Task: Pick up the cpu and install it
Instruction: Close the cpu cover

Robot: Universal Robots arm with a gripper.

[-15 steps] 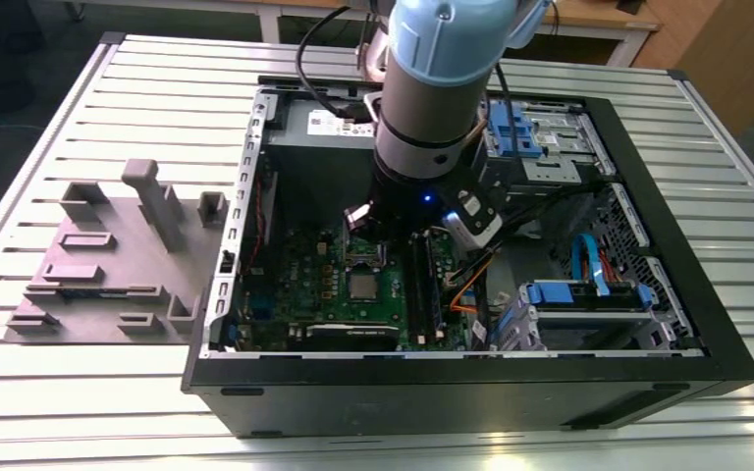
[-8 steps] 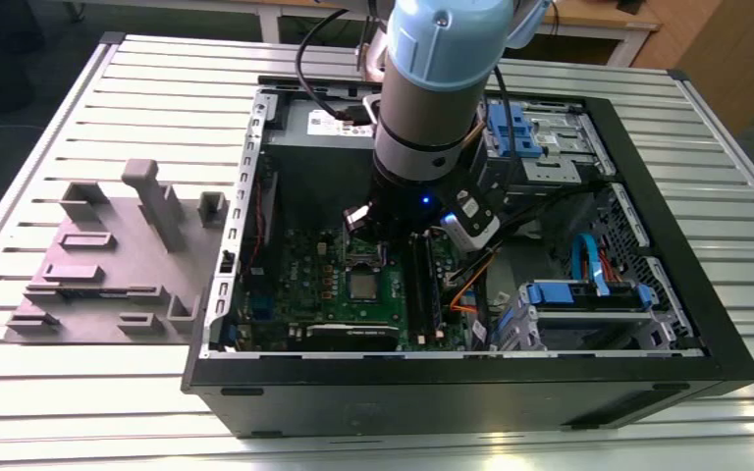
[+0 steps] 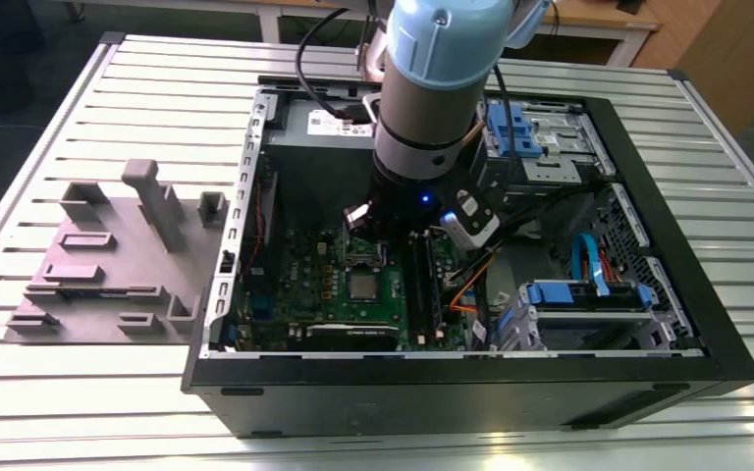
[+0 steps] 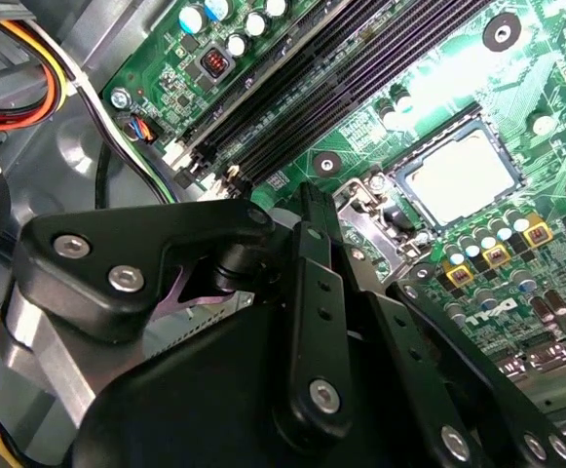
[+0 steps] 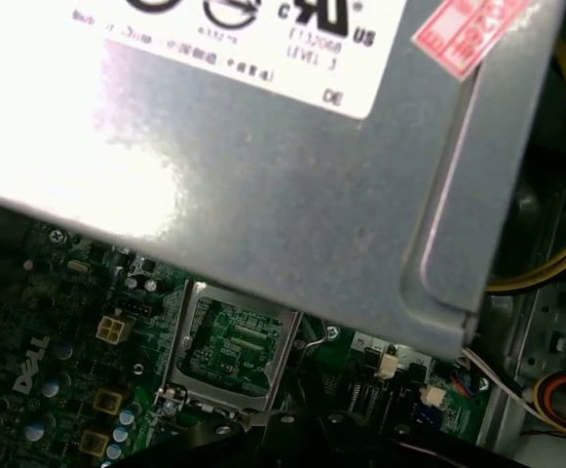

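Cpu (image 3: 364,286) seated in motherboard (image 3: 301,280), frame centre; RAM slots (image 3: 419,280) right; end effector (image 4: 317,292) close above, grip cannot tell.

An open black computer case (image 3: 456,397) lies on a slatted metal table (image 3: 63,392), with a green motherboard (image 3: 309,267) inside. A grey plastic fixture (image 3: 115,265) sits at the exterior view's left, perhaps touching the case.

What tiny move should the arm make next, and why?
Probably lift the gripper straight up, I'd judge: the cpu already lies flat in its socket, and the gripper hangs close above the motherboard beside it.
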